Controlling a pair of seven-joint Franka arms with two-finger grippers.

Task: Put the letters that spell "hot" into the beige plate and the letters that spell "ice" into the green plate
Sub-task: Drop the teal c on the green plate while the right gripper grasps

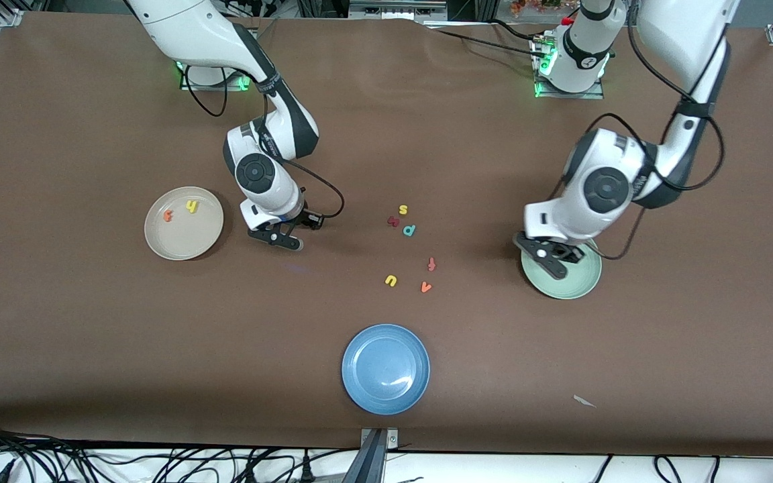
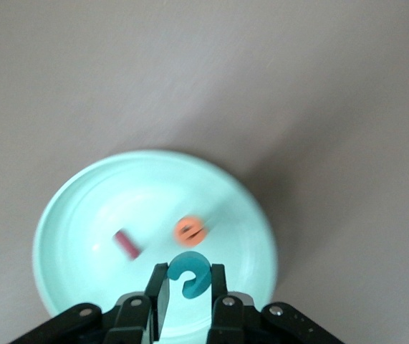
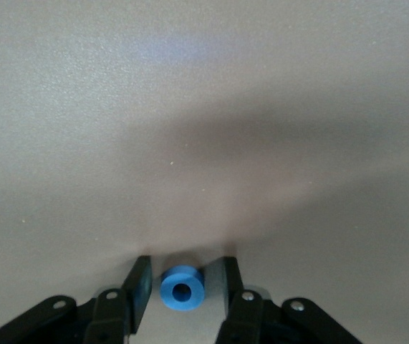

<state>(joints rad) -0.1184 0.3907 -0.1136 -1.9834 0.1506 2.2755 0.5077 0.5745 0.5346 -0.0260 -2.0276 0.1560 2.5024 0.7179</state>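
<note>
My left gripper [image 1: 551, 263] hangs over the green plate [image 1: 578, 282], shut on the teal c [image 2: 188, 276]. In that plate [image 2: 97, 208] lie the dark red i [image 2: 127, 244] and the orange e [image 2: 190, 230]. My right gripper [image 1: 290, 241] is down at the table beside the beige plate [image 1: 182, 249], toward the letter cluster. Its jaws are open, one on each side of the blue o [image 3: 183, 288], with a small gap on both sides. The beige plate holds the yellow h [image 1: 191, 206] and the orange t [image 1: 168, 216].
Loose letters lie mid-table: a yellow s [image 1: 402, 210], a dark red letter [image 1: 393, 221], a teal p [image 1: 409, 230], a salmon f [image 1: 431, 264], a yellow u [image 1: 390, 280], an orange v [image 1: 426, 287]. A blue plate [image 1: 386, 368] sits nearer the front camera.
</note>
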